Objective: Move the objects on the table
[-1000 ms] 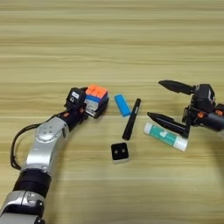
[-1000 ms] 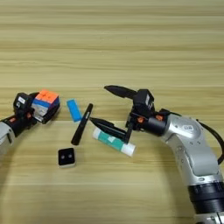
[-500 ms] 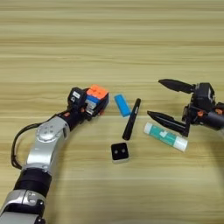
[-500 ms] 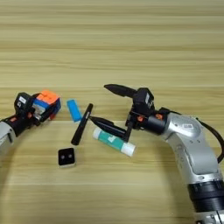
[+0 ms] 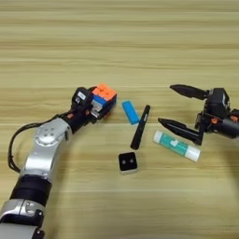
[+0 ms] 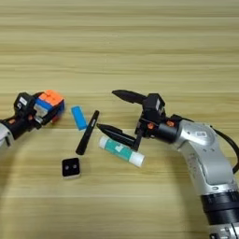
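The left claw (image 5: 95,106) holds the puzzle cube (image 5: 103,96). The right claw (image 6: 112,112) is wide open, its lower finger hovering above the glue stick (image 6: 120,151); it should stay up and close once the cube is between its fingers.

We record only two items outside the task. A thin black cable (image 5: 9,154) loops in an open curve over the desk (image 5: 140,37) at its left side, hanging above the wood. A second black cable (image 6: 229,140) arcs at the right edge, running out of view.
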### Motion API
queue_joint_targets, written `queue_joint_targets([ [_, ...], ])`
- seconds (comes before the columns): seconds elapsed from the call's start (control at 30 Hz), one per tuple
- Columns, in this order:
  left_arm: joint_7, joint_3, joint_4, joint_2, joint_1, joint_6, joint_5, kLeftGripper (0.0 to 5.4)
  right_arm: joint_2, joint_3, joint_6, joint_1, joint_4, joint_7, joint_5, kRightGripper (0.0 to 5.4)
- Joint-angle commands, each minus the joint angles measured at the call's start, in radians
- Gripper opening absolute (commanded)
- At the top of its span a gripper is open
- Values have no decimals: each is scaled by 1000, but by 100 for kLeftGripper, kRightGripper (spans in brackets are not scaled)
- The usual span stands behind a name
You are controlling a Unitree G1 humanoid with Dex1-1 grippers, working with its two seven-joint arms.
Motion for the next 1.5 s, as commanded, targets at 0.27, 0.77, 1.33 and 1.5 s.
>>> queue_joint_targets([
  [0.27,-200,-10,-178,64,-15,16,-100,327,-49,-9,0,-28,-30,54,8,540],
  [0.77,-438,-43,-288,99,4,7,-210,327,-94,28,39,-85,-79,105,1,540],
  [1.33,-543,-114,-378,106,-24,47,-249,327,-89,123,67,-207,11,158,-61,540],
  [1.5,-566,-136,-395,112,-28,63,-250,327,-90,139,63,-229,33,172,-77,540],
])
